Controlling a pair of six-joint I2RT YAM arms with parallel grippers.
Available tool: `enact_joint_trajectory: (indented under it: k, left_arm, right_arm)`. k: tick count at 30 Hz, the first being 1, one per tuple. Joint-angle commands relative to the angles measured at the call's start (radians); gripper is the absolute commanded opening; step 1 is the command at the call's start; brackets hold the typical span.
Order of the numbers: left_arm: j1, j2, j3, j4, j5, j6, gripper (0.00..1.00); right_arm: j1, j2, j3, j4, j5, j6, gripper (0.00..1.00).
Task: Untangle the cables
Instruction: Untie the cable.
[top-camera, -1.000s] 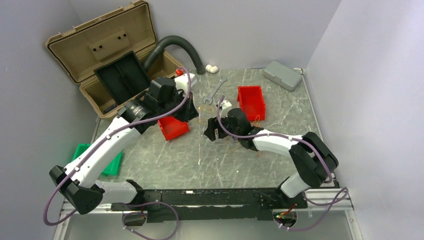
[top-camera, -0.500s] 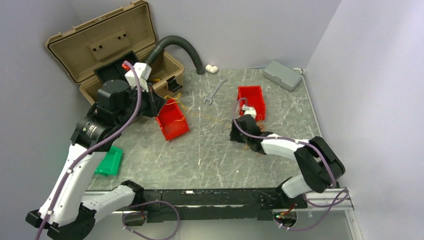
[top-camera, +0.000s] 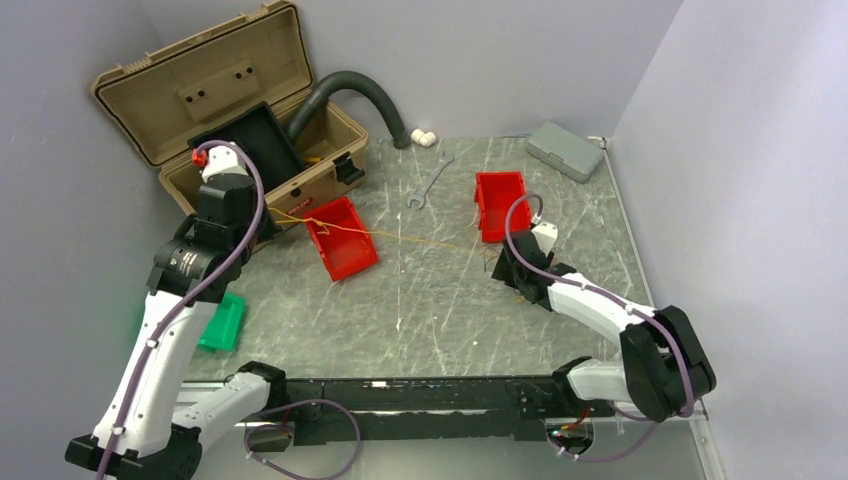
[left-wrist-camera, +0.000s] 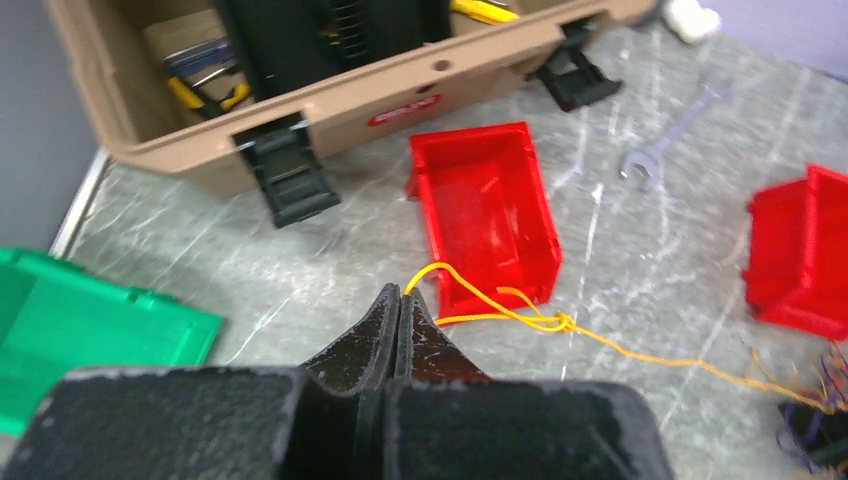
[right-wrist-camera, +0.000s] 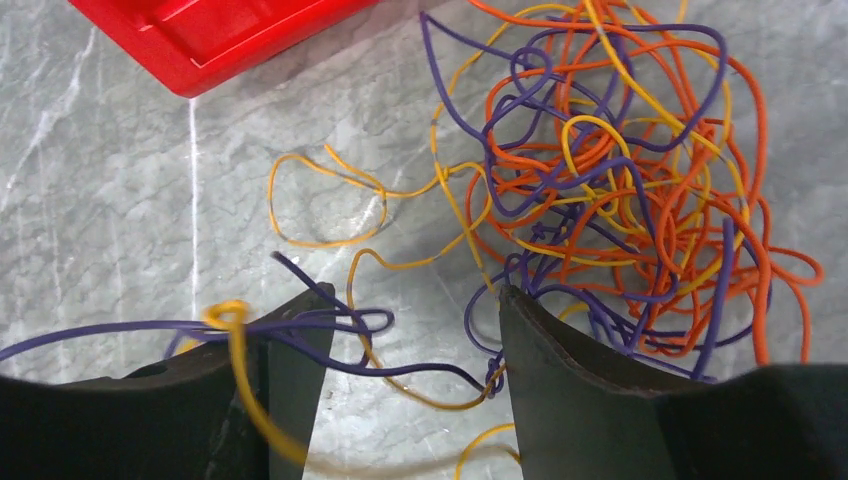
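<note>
Left hand (left-wrist-camera: 400, 298) pinches yellow strand (left-wrist-camera: 558, 322); right hand (right-wrist-camera: 405, 315) spread over cables (right-wrist-camera: 620, 170). Thin, limp, snag-prone; grip free ends.

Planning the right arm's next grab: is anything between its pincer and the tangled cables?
Nothing visible does. The right pincer is open over the cables, loose strands lying between its fingers; the red bin sits aside.

The left arm (top-camera: 160, 330) and the right arm (top-camera: 598, 300) are made the same way: smooth white shells between round black joints. A thin purple cable (top-camera: 260, 195) runs in loose loops along each arm. The left wrist has a small red cap (top-camera: 199, 157). The left tool (left-wrist-camera: 400, 298) and the right tool (right-wrist-camera: 410, 305) have matte black, wedge-shaped fingers (right-wrist-camera: 575, 385).
</note>
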Motion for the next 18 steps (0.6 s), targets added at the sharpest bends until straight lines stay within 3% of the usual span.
enact_joint_trajectory:
  k: [1, 4, 8, 10, 13, 18]
  left_arm:
    - [0.026, 0.004, 0.001, -0.055, -0.196, -0.107, 0.00]
    - [0.027, -0.004, -0.013, -0.004, -0.110, -0.039, 0.00]
    - [0.027, -0.065, -0.095, 0.207, 0.324, 0.185, 0.00]
    - [0.027, -0.085, -0.125, 0.266, 0.439, 0.202, 0.00]
    - [0.027, -0.074, -0.114, 0.271, 0.495, 0.204, 0.00]
    - [0.027, -0.036, -0.073, 0.226, 0.516, 0.219, 0.00]
  right_arm:
    - [-0.007, -0.043, 0.048, -0.089, 0.082, 0.012, 0.66]
    - [-0.008, -0.073, 0.055, -0.080, 0.039, -0.044, 0.78]
    - [-0.007, -0.160, 0.011, 0.068, -0.219, -0.255, 0.84]
    - [-0.007, -0.210, -0.018, 0.150, -0.353, -0.330, 0.85]
    - [-0.005, -0.251, -0.024, 0.262, -0.558, -0.410, 0.85]
    - [0.001, -0.194, 0.048, 0.284, -0.723, -0.471, 0.90]
